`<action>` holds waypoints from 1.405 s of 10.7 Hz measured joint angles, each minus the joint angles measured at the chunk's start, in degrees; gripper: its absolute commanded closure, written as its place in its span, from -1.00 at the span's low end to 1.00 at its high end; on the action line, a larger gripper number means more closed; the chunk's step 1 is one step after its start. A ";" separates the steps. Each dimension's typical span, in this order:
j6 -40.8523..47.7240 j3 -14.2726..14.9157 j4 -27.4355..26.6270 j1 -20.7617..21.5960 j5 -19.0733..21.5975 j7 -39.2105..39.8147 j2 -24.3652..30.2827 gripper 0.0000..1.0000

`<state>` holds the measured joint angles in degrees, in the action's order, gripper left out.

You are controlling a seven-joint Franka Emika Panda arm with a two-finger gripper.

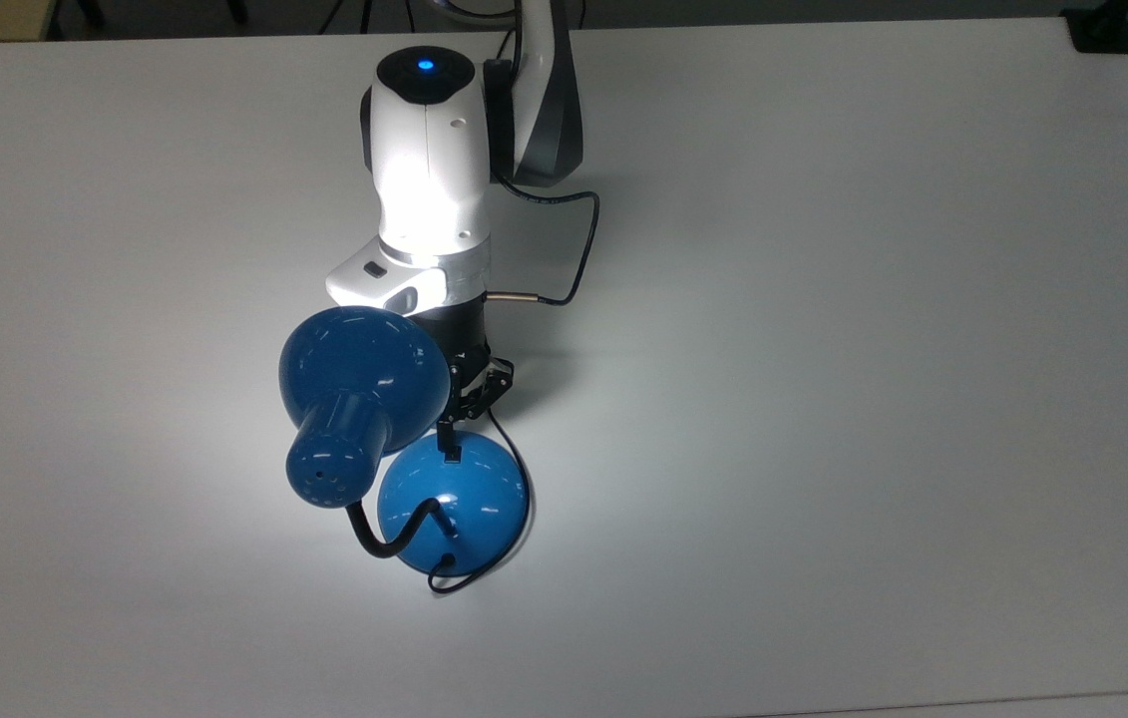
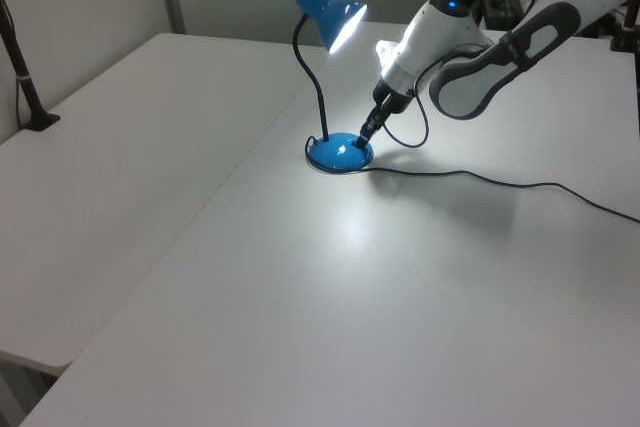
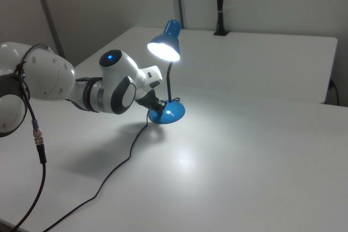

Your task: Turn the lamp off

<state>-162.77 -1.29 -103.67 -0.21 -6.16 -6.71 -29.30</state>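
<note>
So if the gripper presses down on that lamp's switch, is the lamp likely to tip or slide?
Probably neither: the lamp sits on a wide dome base, flat on the table. The gripper meets it near the switch, low down. The glossy dome could let the tip skid.
</note>
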 measured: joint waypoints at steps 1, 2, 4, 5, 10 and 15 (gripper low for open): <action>0.00 0.00 0.00 0.00 0.00 0.08 0.00 1.00; 0.00 0.00 0.00 0.00 0.00 0.23 0.00 1.00; 0.00 0.00 -0.04 0.00 0.00 0.26 -0.03 1.00; 0.00 0.00 -0.12 0.00 0.00 0.26 -0.18 1.00; 1.53 0.00 -0.05 -0.05 0.00 0.26 0.02 1.00; 30.92 -0.83 2.13 0.69 0.01 0.28 11.21 0.79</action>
<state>-131.85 -2.12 -101.54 0.48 -6.15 -6.43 -18.09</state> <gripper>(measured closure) 0.974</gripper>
